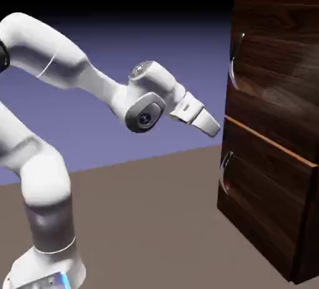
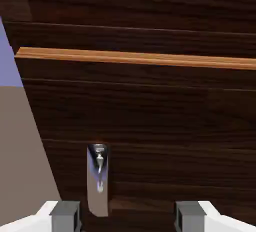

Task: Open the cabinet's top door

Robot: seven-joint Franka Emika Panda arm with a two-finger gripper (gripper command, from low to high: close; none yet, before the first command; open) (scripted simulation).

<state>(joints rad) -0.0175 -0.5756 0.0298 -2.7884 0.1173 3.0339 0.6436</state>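
The cabinet (image 1: 274, 157) of dark glossy wood stands at the right of the exterior view. Its top door (image 1: 280, 51) carries a curved silver handle (image 1: 233, 63) near its left edge. My gripper (image 1: 214, 127) hangs a short way in front of the cabinet, below that handle, about level with the seam between the two panels. It touches nothing. In the hand view my gripper (image 2: 126, 218) is open, with wood and a silver handle between its grey fingertips (image 2: 65, 216). The top door (image 2: 140, 6) fills the top of that view.
An orange-brown strip (image 2: 135, 58) edges the lower panel (image 1: 261, 200). That panel's silver handle (image 2: 97, 178) shows just right of my left fingertip; in the exterior view the lower handle (image 1: 225, 172) sits below my gripper. Brown floor (image 1: 156, 219) lies left of the cabinet.
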